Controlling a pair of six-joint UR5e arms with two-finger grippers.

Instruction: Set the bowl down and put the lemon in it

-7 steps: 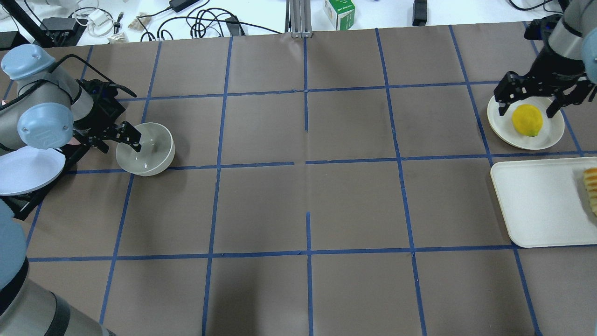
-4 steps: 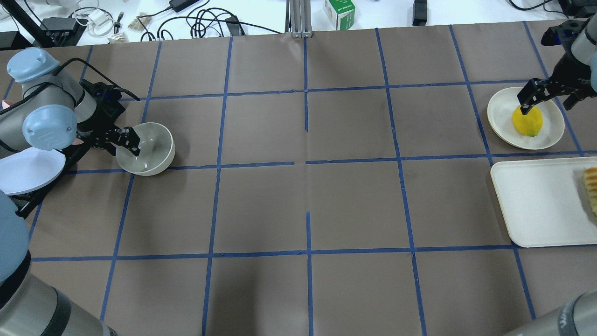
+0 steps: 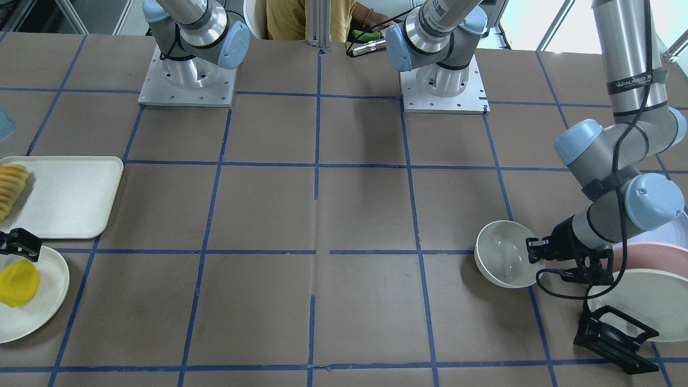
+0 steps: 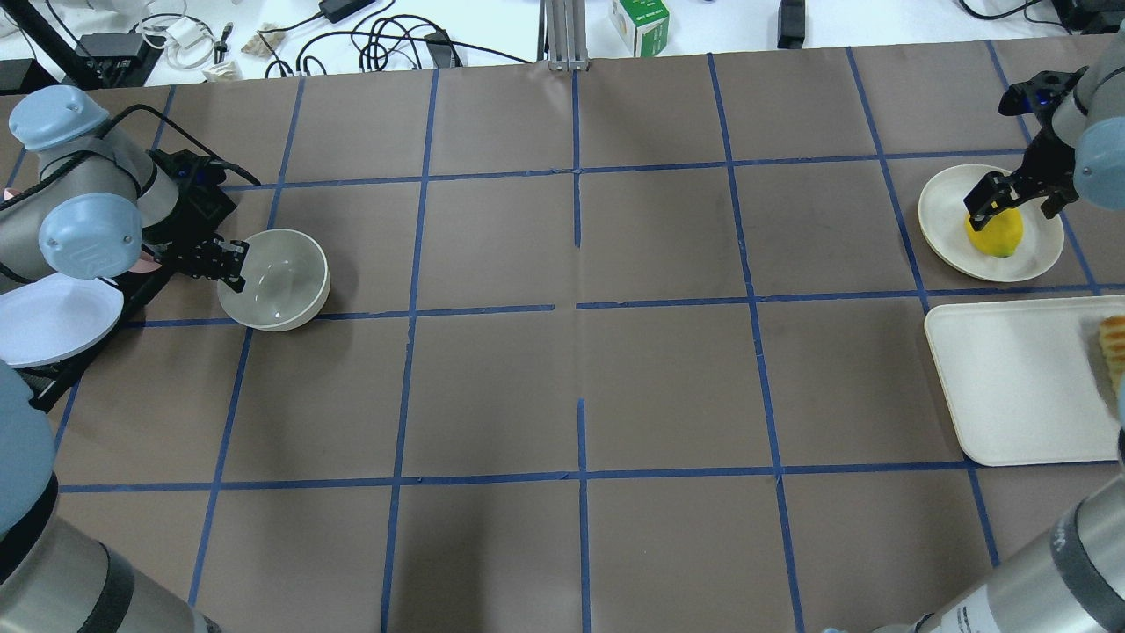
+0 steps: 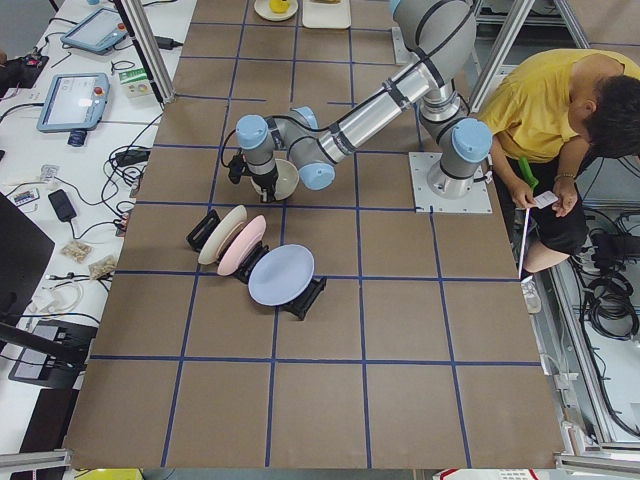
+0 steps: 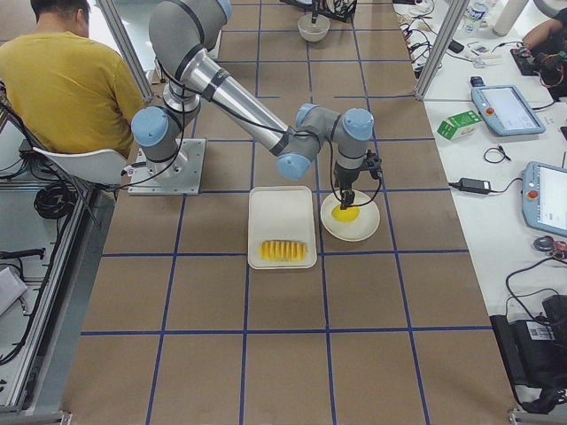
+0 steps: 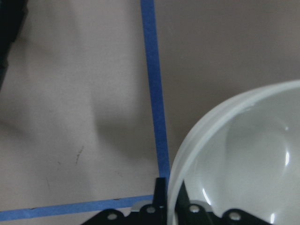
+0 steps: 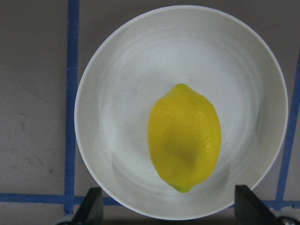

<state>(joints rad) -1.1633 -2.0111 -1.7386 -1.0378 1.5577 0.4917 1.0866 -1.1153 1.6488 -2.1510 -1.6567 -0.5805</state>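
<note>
The off-white bowl (image 4: pixel 274 280) stands upright on the table at the left; it also shows in the front view (image 3: pixel 505 253). My left gripper (image 4: pixel 230 265) is shut on the bowl's left rim. In the left wrist view the rim (image 7: pixel 178 178) runs between the two fingers of the gripper (image 7: pixel 172 202). The yellow lemon (image 4: pixel 996 233) lies on a flat off-white plate (image 4: pixel 1041 255) at the far right. My right gripper (image 4: pixel 1012 195) hovers over the lemon, open. In the right wrist view its fingers (image 8: pixel 93 206) stand wide on either side of the lemon (image 8: pixel 184 137).
A white tray (image 4: pixel 1011 387) with sliced ridged yellow food (image 4: pixel 1114 352) lies just in front of the lemon's plate. A black rack with pastel plates (image 4: pixel 53 316) stands left of the bowl. Cables and a green box (image 4: pixel 640 25) lie beyond the far edge.
My left gripper has closed on the bowl's left rim. My right gripper has turned and come down closer over the lemon.
</note>
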